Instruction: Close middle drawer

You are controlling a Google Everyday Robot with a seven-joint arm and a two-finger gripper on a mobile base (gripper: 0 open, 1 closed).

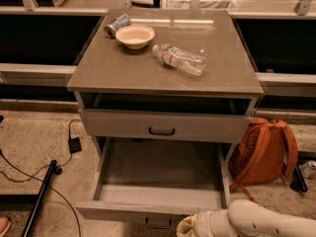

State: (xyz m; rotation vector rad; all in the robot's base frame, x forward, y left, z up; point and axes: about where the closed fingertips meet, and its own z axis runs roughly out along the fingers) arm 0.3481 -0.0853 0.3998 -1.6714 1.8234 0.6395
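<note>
The middle drawer [160, 169] is pulled far out of the grey cabinet, showing its deep box and bare grey floor. Its low front panel [123, 210] is nearest the camera, and its small dark bail handle [159, 224] hangs at the bottom edge of the view. My gripper [190, 227] sits at the end of the white arm [256, 221], which comes in from the lower right. It is just in front of the drawer's front panel, right of the handle, and partly cut off by the frame.
The taller drawer front [163, 125] above has a dark handle and a dark gap over it. On the cabinet top [222, 68] are a can [116, 25], a bowl [135, 36] and a lying plastic bottle [179, 59]. An orange backpack [264, 152] leans at the right. Cables [74, 144] and a black pole [39, 196] lie at the left.
</note>
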